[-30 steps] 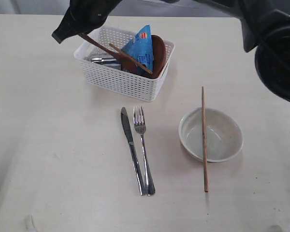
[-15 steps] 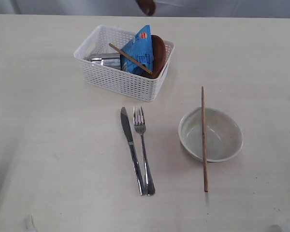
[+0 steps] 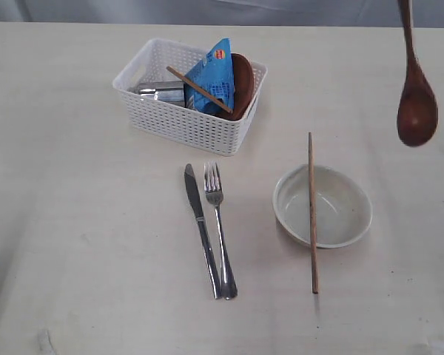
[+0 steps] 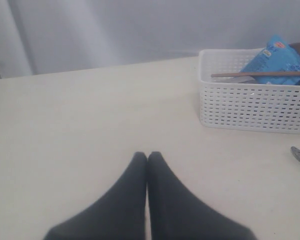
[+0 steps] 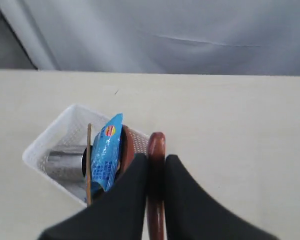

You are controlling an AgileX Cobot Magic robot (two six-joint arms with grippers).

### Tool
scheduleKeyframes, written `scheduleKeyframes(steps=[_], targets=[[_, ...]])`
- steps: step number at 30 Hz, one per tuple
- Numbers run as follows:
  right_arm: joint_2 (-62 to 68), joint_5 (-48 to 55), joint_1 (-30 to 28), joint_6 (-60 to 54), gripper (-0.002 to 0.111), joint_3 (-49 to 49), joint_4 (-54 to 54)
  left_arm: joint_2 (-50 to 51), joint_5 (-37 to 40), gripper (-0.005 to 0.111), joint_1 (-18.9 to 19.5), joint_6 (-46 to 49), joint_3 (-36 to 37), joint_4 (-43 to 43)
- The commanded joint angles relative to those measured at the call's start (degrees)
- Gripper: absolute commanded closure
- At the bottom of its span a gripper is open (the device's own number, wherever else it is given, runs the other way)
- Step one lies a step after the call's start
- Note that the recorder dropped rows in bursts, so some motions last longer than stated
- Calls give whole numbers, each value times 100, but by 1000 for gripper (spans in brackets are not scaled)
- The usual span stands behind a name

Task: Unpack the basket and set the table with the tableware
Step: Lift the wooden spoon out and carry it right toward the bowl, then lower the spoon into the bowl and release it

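The white basket stands at the back of the table; it holds a steel cup, a brown plate and one chopstick. A knife and a fork lie side by side in front of it. The other chopstick rests across the cream bowl. A reddish-brown wooden spoon hangs bowl-down above the table's right side, and my right gripper is shut on its handle. My left gripper is shut and empty, low over bare table left of the basket.
A blue snack packet leans upright in the basket against the brown plate. A pale curtain or wall runs behind the table's far edge.
The right arm lifted the spoon out of the basket and carried it up and to the right; the arm itself has left the exterior view, only the hanging spoon shows.
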Motion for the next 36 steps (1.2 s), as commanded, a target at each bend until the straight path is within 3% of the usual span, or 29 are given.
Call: scheduleKeyframes(steps=[1,3,8,11,16,28,36], targets=[[-1397,-1957,-559,2088,109,1969,-58,-20,-17,107,14,0,10,26],[-1710,-3162,-765,2998,109,2989,-58,-20,-17,107,14,0,10,26],[-1452,-4032,-1541,2930,109,4251,-58,-20,-17,107,14,0,10,26],[-1236,-4808,-1804,2596,109,4373,-39,-20,-17,107,14,0,10,26],[-469,-5233,-1804,1298,109,4385,1212,-20,-17,107,14,0,10,26],[953,-6172,-1786,1371,109,4385,962,-20,-17,107,14,0,10,26],[1420,-6876,-1422,1384,109,4385,954,-20,-17,107,14,0,10,26]])
